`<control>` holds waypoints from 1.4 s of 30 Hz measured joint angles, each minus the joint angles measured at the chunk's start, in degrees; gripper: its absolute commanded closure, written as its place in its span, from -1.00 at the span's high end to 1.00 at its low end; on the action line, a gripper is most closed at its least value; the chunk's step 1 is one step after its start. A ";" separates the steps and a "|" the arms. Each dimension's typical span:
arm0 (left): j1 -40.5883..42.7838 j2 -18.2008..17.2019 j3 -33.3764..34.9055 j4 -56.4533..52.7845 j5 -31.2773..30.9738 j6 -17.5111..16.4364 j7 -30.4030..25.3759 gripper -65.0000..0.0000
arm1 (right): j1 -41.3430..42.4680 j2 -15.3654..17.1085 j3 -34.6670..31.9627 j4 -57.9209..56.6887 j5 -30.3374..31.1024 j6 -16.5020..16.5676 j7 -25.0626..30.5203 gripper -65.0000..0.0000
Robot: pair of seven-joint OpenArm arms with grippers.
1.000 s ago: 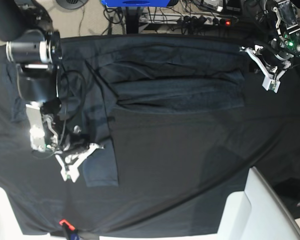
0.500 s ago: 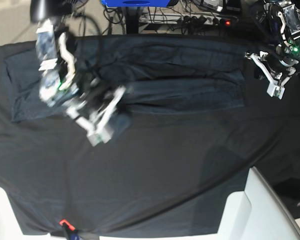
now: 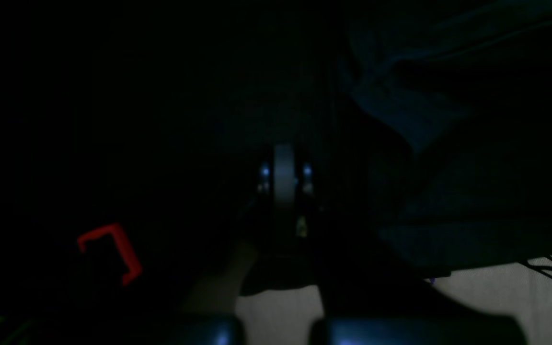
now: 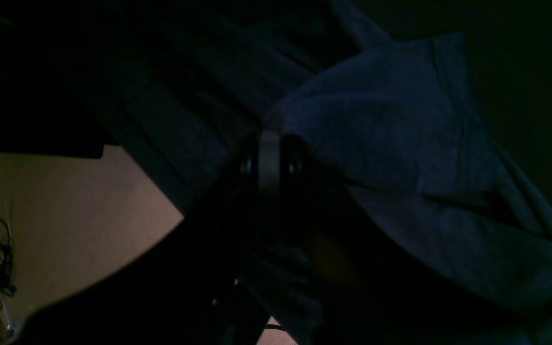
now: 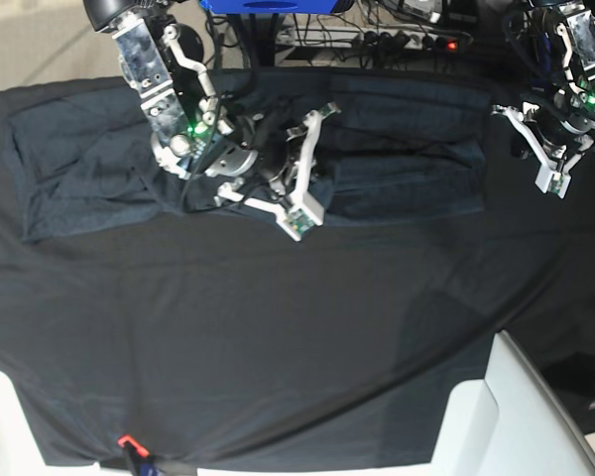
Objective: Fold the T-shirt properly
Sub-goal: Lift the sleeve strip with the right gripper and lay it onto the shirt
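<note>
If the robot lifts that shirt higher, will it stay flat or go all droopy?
Probably droopy. The T-shirt lies in soft folds and wrinkles, so it looks limp, not stiff. Where the right gripper pinches it, the cloth bunches and sags around the jaws. It likely drags along the black tablecloth rather than sliding as one piece.

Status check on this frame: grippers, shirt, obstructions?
Right gripper shut on T-shirt fold, mid-table. Left gripper shut, empty, off shirt's edge. Nothing in the way.

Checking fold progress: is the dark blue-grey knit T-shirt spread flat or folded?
Partly folded: T-shirt lies doubled in a band along the far edge.
</note>
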State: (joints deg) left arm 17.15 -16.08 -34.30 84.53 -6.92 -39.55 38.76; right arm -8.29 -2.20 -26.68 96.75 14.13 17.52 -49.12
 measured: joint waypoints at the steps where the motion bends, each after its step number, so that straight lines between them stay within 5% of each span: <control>1: 0.02 -0.13 0.00 0.00 0.02 0.00 0.02 -1.00 | 0.00 0.00 -0.24 0.00 -0.02 -0.02 0.00 -1.00; 15: -0.13 -0.13 0.00 0.00 0.02 0.00 0.02 -1.00 | -1.51 0.44 -0.85 0.02 0.00 0.44 0.11 -1.00; 21: -0.17 -0.15 0.00 0.00 0.00 0.00 0.00 -1.00 | -0.79 2.47 -7.87 -0.20 0.24 0.35 3.30 -1.00; 28: -0.31 -0.13 0.00 -0.02 0.02 0.00 0.02 -1.00 | 2.32 2.49 -7.32 -10.14 0.04 -0.13 3.34 -1.00; 39: -0.33 -0.13 0.00 -0.02 0.02 0.00 0.02 -1.00 | 2.19 2.49 -6.05 -10.38 0.42 -0.09 3.61 -0.99; 42: -0.33 -0.13 0.00 0.00 0.02 0.00 0.02 -1.00 | 2.21 2.49 -6.05 -10.36 0.42 -0.02 3.41 -0.78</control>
State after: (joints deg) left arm 16.82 -16.21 -34.30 84.53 -6.90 -39.55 38.79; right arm -6.09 0.30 -32.73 86.39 14.55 17.50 -45.71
